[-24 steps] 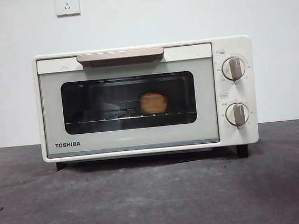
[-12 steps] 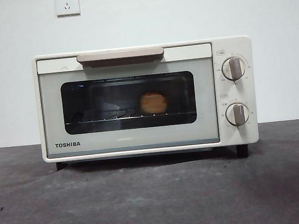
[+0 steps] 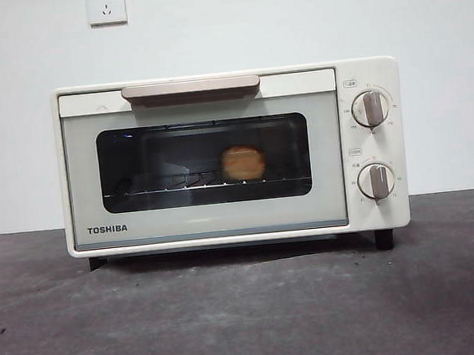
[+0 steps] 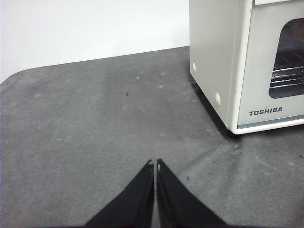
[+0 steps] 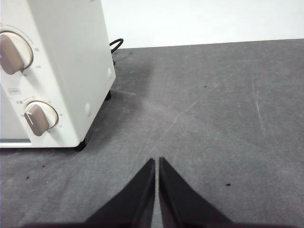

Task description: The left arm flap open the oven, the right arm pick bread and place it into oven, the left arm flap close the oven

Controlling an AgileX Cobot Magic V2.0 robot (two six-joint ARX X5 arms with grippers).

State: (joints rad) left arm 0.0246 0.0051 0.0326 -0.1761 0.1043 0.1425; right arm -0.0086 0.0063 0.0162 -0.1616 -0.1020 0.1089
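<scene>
the left arm's black end effector with dark tapered fingers (image 4: 155, 164) is seen low over the bare dark grey tabletop (image 4: 95, 123), its jaws pressed together with nothing between them, well apart from the side wall of the cream-white toshiba toaster oven with the dark glass window (image 4: 213, 57). in the front view the oven (image 3: 218, 158) is seen standing square on the tabletop (image 3: 251, 319), its door shut flush and the beige-brown door handle (image 3: 190, 87) lying along the top edge. behind the glass, the lumpy golden-orange bread bun (image 3: 243, 163) is seen resting on the thin wire rack (image 3: 171, 188), a little toward the knob side of the window. further along, the two round brown-capped knobs (image 3: 371, 108) are found one above the other on the control panel. the right arm's black end effector with narrow dark fingers (image 5: 156, 161) is likewise held over bare tabletop beside the oven's knob side, its jaws drawn together and empty. all three steps are judged to be done: the bread is inside and the door is closed. no further handling appears to be called for; at most, both arms would be kept clear of the oven.
</scene>
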